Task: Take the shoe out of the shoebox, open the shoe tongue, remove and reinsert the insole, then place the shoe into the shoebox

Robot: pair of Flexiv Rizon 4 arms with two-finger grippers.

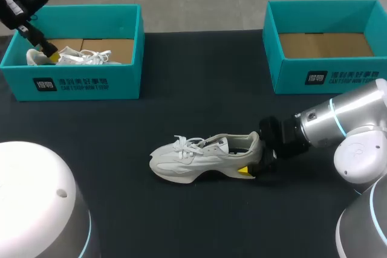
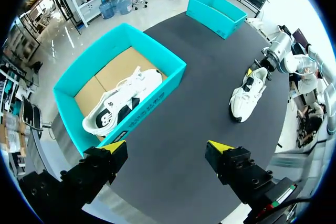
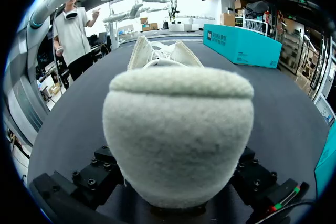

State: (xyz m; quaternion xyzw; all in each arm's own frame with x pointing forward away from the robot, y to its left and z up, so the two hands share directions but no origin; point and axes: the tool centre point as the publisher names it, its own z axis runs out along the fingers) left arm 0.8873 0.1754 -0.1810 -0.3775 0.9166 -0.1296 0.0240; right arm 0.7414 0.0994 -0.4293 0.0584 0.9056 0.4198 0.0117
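Handling: shoe [image 1: 202,158] looked light, soft-topped, stiff-soled; heel [image 3: 178,129] suited gripping.
Right gripper [image 1: 253,158]: at heel, closure could not be told.
Left gripper [image 2: 167,146]: apart, over table in front of left box [image 1: 78,83].

It is a robotics lab. The left arm [image 1: 36,200] and the right arm [image 1: 344,119], white-grey machines with blue rings, stand at a black table [image 1: 199,216]. One teal shoebox [image 1: 78,83] and a second shoebox [image 1: 329,77] sit on it.

Black table [image 1: 199,209] (matte); spare white shoe [image 1: 78,58] boxed.
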